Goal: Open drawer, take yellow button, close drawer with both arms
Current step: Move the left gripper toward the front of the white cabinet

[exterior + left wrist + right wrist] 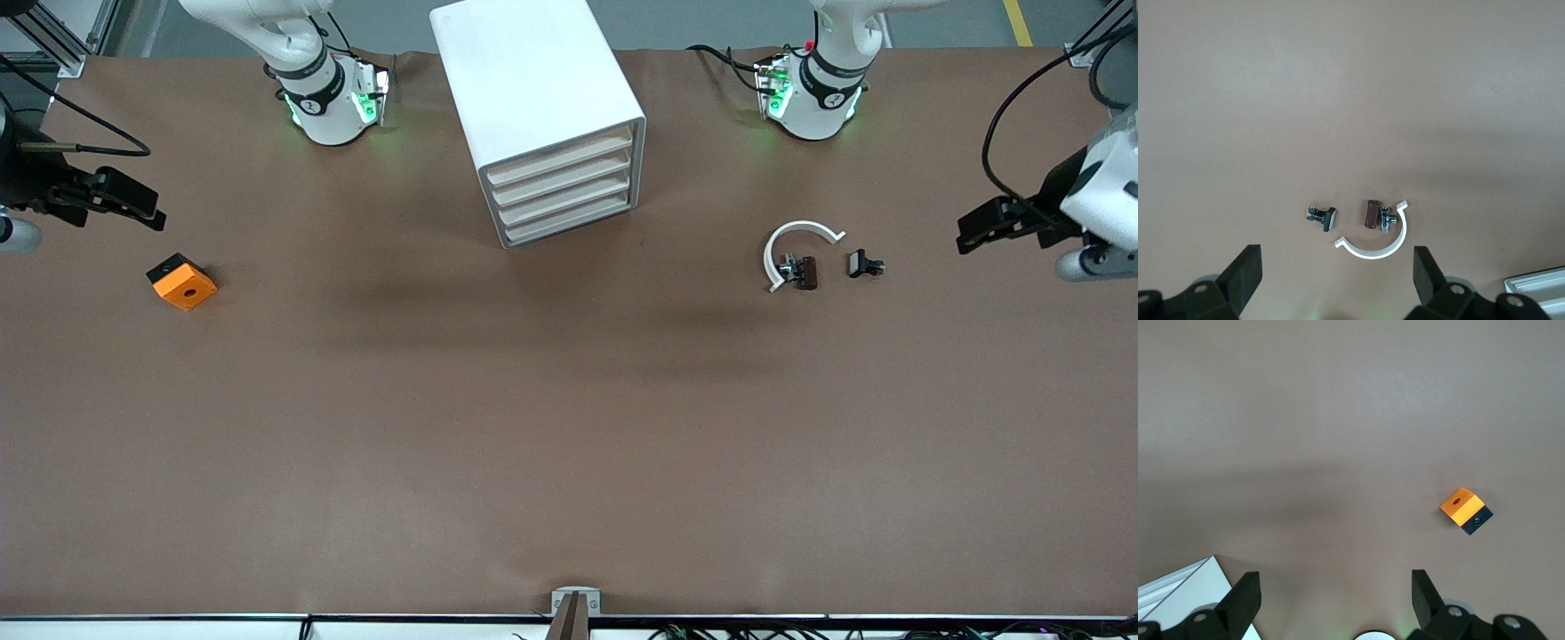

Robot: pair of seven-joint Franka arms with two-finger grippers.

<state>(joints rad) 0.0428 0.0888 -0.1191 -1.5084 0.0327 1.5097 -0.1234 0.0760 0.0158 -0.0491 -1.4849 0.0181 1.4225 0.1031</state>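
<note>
Both pincers hang released with nothing between their fingers. The left pincer (969, 233) is over the table (569, 427) at about three o'clock in the front view, and the right pincer (147, 212) is over it at about nine o'clock. The left arm is moving and the right arm waits, both well apart from the cabinet (542, 107).

The cabinet stands at twelve o'clock, turned askew so its front faces roughly five o'clock. All four drawers (564, 191) are shut. We see no button anywhere, so we judge that it lies inside one of them, though we cannot tell which.

We see these risks:
- The cabinet looks free-standing, so a pull on one drawer may drag or tip the whole box unless the other pincer braces it.
- The beige front strips are thin and close together and show no handle. A finger could slip off or catch the neighbouring drawer.
- The skewed front means a straight pull may jam the drawer.
- The button is tiny, so it may roll or be pinched badly.

An orange cube (182, 282) lies just under the right pincer at eight o'clock, and we must not take it for the button. A white curved band (796, 244) and two black clips (805, 271) lie at four o'clock from the cabinet, near the left pincer's way in. Nothing lies directly in front of the drawers.
</note>
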